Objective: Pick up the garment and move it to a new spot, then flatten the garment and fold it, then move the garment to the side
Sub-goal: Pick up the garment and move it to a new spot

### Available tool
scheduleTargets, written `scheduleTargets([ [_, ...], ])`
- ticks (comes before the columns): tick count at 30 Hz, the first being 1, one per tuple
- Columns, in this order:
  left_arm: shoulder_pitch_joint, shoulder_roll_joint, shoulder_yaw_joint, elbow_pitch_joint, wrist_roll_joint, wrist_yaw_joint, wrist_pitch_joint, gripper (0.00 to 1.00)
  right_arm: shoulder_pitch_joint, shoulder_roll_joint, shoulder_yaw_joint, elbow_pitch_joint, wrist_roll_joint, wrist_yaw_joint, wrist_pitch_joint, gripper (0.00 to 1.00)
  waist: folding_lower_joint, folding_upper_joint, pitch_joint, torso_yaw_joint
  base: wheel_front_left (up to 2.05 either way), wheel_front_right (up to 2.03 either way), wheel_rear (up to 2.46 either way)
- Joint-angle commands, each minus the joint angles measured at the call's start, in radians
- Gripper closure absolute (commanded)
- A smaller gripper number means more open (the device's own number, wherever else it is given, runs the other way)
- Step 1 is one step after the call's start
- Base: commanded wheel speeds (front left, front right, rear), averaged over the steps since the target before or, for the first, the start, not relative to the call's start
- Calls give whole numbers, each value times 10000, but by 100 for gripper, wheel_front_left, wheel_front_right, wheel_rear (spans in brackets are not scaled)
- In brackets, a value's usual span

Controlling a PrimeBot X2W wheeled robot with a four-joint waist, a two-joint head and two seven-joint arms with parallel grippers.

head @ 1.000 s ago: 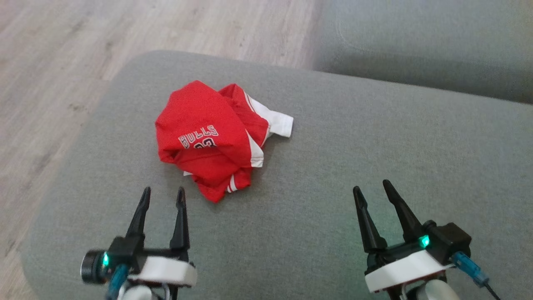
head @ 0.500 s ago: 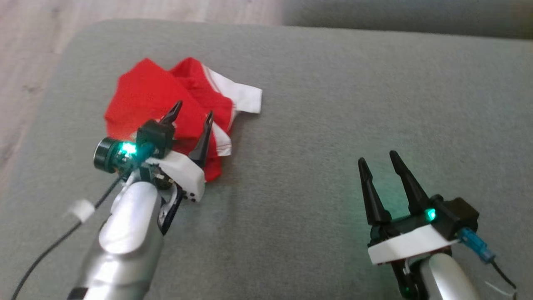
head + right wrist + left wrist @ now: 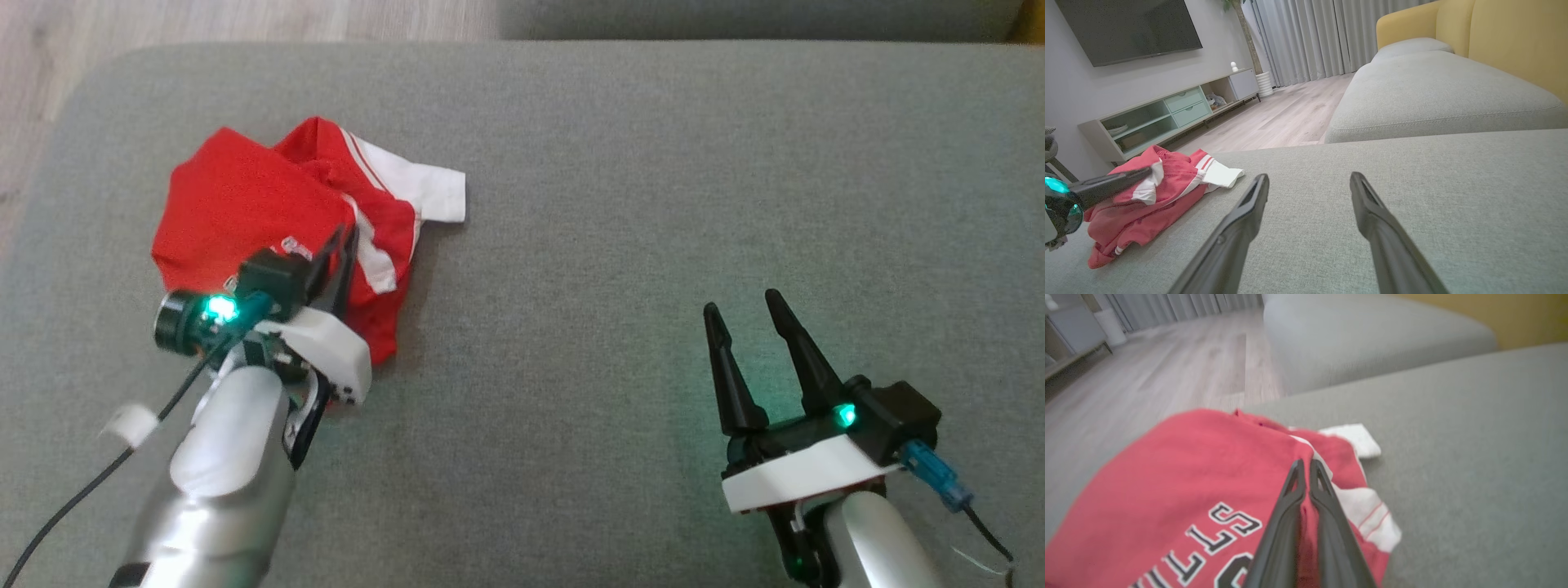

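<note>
The left hand has its two dark fingers squeezed together, and they pinch the red cloth of the garment. From the left wrist view the fingertips sit on a red fold near the white stripes, and a bit of red shows in the thin gap between the fingers. The garment is a red shirt all bunched up on the grey sofa seat. Most of it lies in front of this hand and to its left. Black and white letters are on the cloth just left of the fingers. A white sleeve sticks out past the fingertips, to their right. The right hand has its fingers wide apart and holds nothing. It hangs over bare sofa, and the garment is far off to its left.
</note>
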Motion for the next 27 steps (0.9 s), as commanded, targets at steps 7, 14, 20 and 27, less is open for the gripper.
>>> scheduleTargets([
  [7,-678,141,837,-1519,-465,223,-1671,100,-128,-49,209,-186,112,-7,-109,0,0,0,-684,39,0,0,0],
  [14,-970,210,1250,-4462,-1041,74,-2108,100,60,-49,224,-181,309,-7,-109,0,0,0,-1217,-173,0,0,0],
  [20,-884,394,889,-5848,-1321,-36,-1500,100,129,-49,335,-223,439,-7,-109,0,0,0,-1380,-673,0,0,0],
  [27,-919,314,289,-6670,-1538,-95,-1076,100,34,-49,306,-377,604,-7,-109,0,0,0,-1291,-1596,0,0,0],
])
